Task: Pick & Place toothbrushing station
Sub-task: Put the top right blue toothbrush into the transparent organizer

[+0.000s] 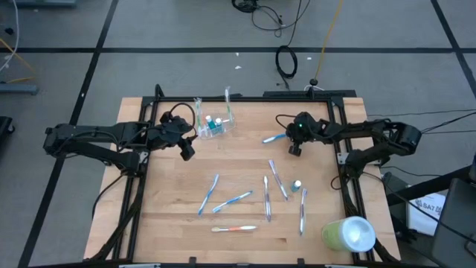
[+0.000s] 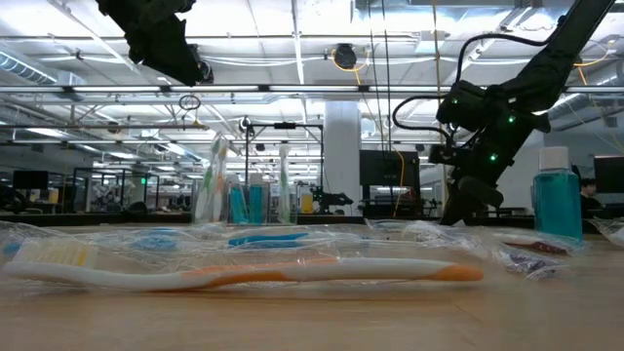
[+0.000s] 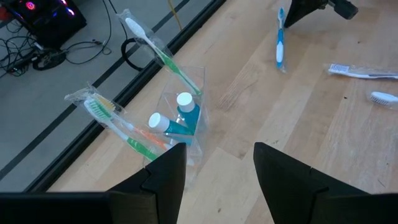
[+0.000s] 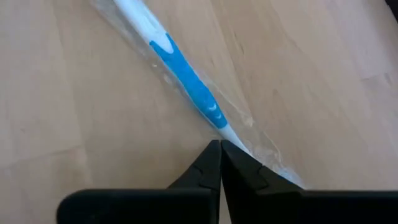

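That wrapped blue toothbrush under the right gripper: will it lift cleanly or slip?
The right gripper is shut empty, just over the blue toothbrush, so the brush will not lift yet. The clear wrapper looks slick; it may slip.

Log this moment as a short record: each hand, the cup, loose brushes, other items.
right hand: shut empty, just over a wrapped blue toothbrush lying on the table
left hand: open, just beside the cup
cup: clear, holding two small tubes and two green toothbrushes
loose toothbrushes: several spread over the table's middle, one orange
other: lime-green cylinder at the near right corner
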